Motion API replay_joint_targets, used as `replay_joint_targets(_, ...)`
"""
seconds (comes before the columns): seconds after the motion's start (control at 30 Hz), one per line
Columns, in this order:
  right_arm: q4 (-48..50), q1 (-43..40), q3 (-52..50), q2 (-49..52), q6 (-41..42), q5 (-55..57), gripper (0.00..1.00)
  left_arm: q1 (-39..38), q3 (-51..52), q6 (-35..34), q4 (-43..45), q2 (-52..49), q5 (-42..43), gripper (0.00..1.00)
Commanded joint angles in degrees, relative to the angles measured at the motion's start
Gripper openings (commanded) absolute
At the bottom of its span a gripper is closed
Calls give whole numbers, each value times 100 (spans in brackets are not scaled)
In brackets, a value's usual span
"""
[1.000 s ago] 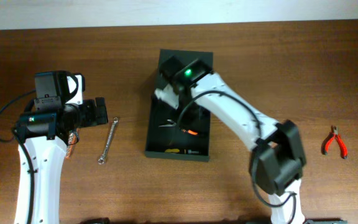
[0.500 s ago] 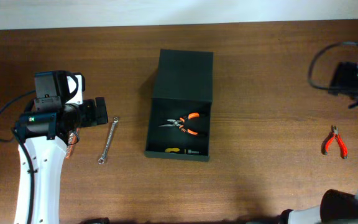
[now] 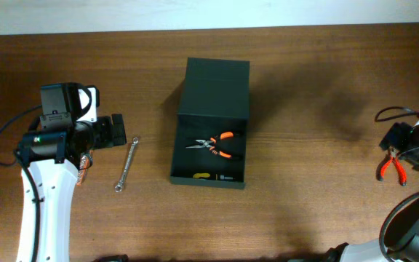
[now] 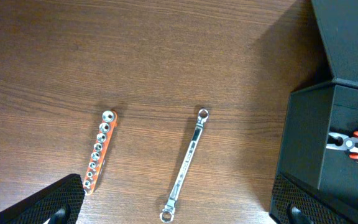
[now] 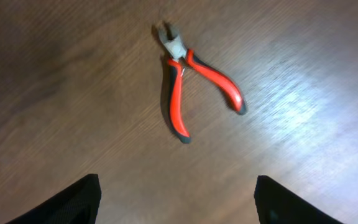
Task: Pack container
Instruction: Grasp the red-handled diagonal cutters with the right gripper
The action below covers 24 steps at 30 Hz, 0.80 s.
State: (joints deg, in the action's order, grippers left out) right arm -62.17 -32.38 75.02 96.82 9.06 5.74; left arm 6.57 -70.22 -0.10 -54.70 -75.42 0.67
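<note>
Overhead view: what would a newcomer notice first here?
The dark container lies open at the centre of the table, orange-handled long-nose pliers inside. At the far right, the open right tool hangs over red-handled cutters.

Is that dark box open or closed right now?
Open. The box's lid lies folded back on the table, and orange-handled pliers are visible inside.

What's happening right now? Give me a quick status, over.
Left gripper open, empty, above wrench. Right gripper open over red cutters. Container open, orange pliers inside. Nothing blocking it.
</note>
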Motion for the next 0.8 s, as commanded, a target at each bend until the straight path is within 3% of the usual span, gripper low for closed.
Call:
replay_joint_targets(0.0, 426, -26, -516, 92, 48, -153, 79, 24, -111, -55, -7, 66, 4, 99)
replay_joint_targets(0.23, 1139, -28, -850, 476, 48, -146, 79, 24, -111, -55, -9, 66, 4, 99)
replay_joint_targets(0.77, 1751, -28, -850, 1349, 46, -234, 78, 24, -111, -55, -7, 66, 4, 99)
